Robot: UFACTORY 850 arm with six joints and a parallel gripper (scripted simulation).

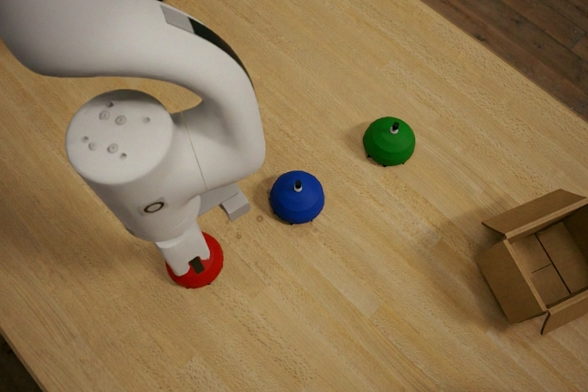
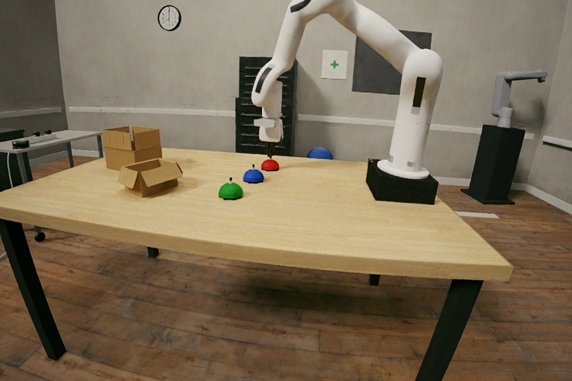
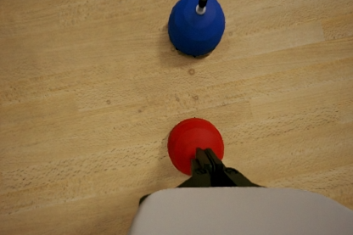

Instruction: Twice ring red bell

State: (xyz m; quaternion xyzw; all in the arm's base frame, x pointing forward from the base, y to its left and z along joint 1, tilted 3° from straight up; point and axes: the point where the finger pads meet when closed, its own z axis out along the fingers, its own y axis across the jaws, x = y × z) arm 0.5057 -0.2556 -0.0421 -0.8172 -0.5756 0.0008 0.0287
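The red bell (image 1: 209, 261) (image 2: 270, 165) (image 3: 188, 142) stands on the wooden table, at the end of a row of three bells. My gripper (image 3: 203, 160) (image 2: 269, 155) is shut and empty, pointing straight down with its closed fingertips on the top middle of the red dome. The fingers hide the bell's button, so I cannot tell how far down it is. In the top view the wrist covers most of the bell.
A blue bell (image 1: 297, 197) (image 2: 253, 176) (image 3: 196, 25) and a green bell (image 1: 388, 141) (image 2: 230, 190) stand farther along the row, buttons up. An open cardboard box (image 1: 531, 259) (image 2: 148, 175) lies beyond them, another box (image 2: 131, 146) behind. The arm's black base (image 2: 400, 187) sits on the table.
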